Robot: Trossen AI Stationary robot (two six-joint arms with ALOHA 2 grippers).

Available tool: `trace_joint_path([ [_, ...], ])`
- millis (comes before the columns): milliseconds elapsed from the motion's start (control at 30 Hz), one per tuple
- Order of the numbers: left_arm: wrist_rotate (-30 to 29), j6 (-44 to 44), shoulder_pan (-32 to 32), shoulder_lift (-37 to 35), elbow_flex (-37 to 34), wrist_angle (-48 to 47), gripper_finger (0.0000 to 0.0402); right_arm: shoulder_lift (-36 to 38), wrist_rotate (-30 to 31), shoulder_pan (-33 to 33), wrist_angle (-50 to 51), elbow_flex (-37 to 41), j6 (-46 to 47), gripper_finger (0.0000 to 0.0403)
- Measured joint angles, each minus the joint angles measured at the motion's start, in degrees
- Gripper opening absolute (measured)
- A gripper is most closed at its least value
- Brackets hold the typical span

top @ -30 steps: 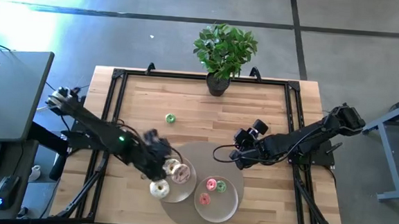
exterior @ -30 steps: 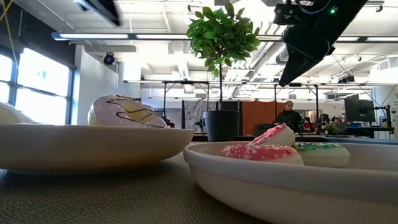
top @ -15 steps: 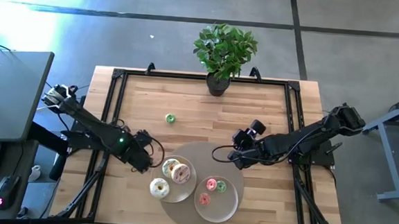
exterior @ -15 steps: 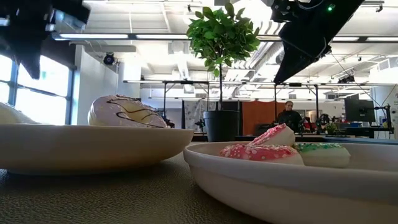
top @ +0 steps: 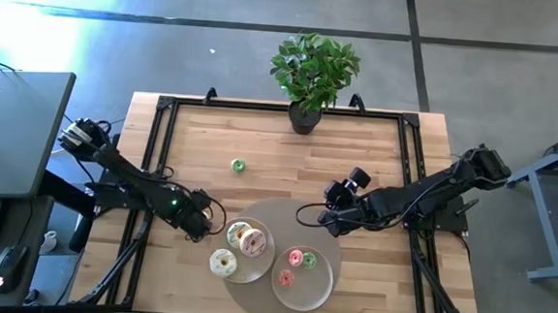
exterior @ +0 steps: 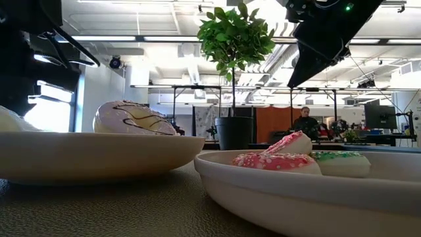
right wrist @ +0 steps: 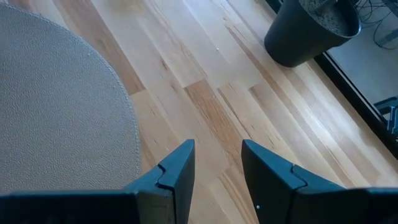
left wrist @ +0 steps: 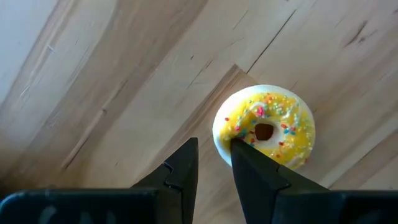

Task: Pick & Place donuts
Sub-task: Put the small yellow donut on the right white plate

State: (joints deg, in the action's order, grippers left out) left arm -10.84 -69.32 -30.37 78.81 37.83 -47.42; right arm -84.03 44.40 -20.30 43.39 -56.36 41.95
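In the left wrist view a yellow mini donut with sprinkles lies flat on the wooden table. My left gripper is open by a narrow gap and holds nothing; the donut sits just beyond one fingertip. From above, this gripper hides that donut, left of the left plate. That plate carries a green-white donut and a pink donut. A white donut lies at its near-left rim. A green mini donut lies alone on the wood. My right gripper waits open. My left gripper has one fingertip at the yellow donut's rim, coming from above. I cannot tell whether it touches the donut.
A second plate holds pink, green and red mini donuts. Both plates sit on a round grey mat. A potted plant stands at the table's far edge. Black frame rails run along the table's sides.
My left gripper has moved from over the left plate toward the table's left edge, off the mat, and now stands over the wood by the yellow donut. In the low view it has moved down and further left. The right arm has kept still.
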Motion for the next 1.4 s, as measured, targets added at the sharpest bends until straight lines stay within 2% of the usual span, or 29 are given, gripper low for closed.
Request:
trace_joint_path([
  [200,1.44,0.0,0.0,0.0,2.33,-1.91,0.0094,0.0,0.0,0.0,-0.45,0.0,0.0,0.0129],
  [467,0.08,2.27,0.0,0.02,6.88,-2.57,0.0094,0.0,0.0,0.01,-0.48,0.0,0.0,0.0129],
  [800,-0.19,0.01,0.0,0.04,3.25,-1.6,0.0094,0.0,0.0,0.0,-0.43,0.0,0.0,0.0129],
  [967,-0.42,0.14,0.0,0.04,0.45,3.21,0.0094,0.0,0.0,0.01,-0.43,0.0,0.0,0.0129],
  [1200,-0.51,0.64,-0.01,0.04,-0.09,4.55,0.0094,0.0,0.0,0.0,-0.45,0.0,0.0,0.0129],
  [1300,-0.33,2.88,0.0,0.04,-0.16,5.94,0.008,0.0,0.0,-0.01,-0.45,0.0,0.0,0.0129],
  [1400,0.74,3.16,0.0,0.04,-0.16,7.13,0.0034,0.0,0.01,-0.01,-0.45,0.0,0.0,0.0129],
])
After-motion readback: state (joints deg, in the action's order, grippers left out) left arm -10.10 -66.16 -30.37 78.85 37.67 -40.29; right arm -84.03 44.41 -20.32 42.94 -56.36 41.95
